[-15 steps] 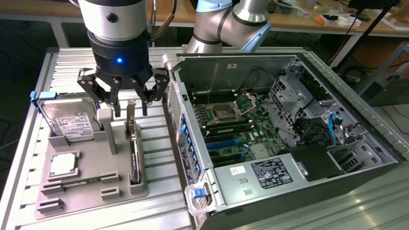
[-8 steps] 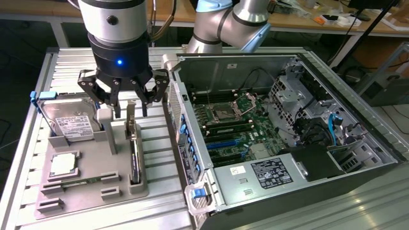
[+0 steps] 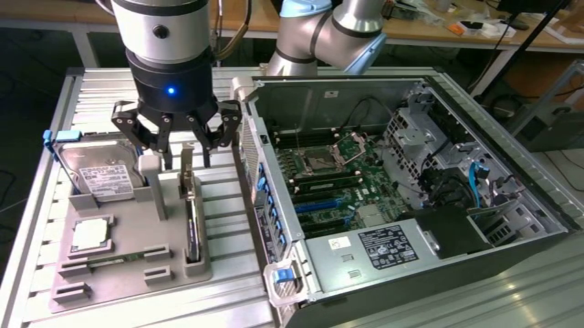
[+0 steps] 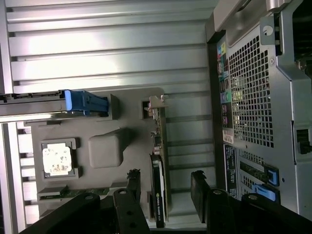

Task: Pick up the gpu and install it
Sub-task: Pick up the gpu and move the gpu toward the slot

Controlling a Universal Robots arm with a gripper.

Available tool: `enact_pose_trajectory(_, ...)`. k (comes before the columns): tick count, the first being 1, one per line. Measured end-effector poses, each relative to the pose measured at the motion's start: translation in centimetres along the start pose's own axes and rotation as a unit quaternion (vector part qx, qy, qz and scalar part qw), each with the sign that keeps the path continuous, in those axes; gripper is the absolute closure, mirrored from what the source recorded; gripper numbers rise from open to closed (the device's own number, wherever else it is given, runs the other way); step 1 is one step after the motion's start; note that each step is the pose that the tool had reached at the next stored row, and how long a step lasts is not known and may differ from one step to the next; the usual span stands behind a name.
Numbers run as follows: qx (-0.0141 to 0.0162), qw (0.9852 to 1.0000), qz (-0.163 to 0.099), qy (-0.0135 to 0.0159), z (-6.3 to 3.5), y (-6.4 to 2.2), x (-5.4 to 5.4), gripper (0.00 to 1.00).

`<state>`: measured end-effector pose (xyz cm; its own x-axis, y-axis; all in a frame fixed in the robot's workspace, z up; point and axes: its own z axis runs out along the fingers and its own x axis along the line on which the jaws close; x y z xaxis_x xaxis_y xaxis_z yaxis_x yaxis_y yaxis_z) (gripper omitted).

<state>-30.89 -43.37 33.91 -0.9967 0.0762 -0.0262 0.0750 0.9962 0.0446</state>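
The tool [image 3: 180, 152] hangs with jaws apart over the upright gpu [image 3: 191, 212] in its grey holder [image 3: 119, 273]. A sound grasp likely needs the fingers [image 4: 197, 191] square on the card's 2 flat faces.

Place: robotics lab or workshop
Worktop: ribbed aluminium table [image 3: 232, 287]; grey parts fixture [image 3: 119, 270] on it
Machine: open computer tower [image 3: 329, 96], motherboard bare; robot arm [image 3: 319, 31] above
Background: cluttered wooden benches [image 3: 425, 37]; trailing cables
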Motion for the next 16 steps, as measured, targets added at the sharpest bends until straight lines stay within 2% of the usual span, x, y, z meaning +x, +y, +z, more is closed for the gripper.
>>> enact_pose_trajectory(16,0.0,1.0,0.0,0.0,0.45,-0.05,0.02,0.46)
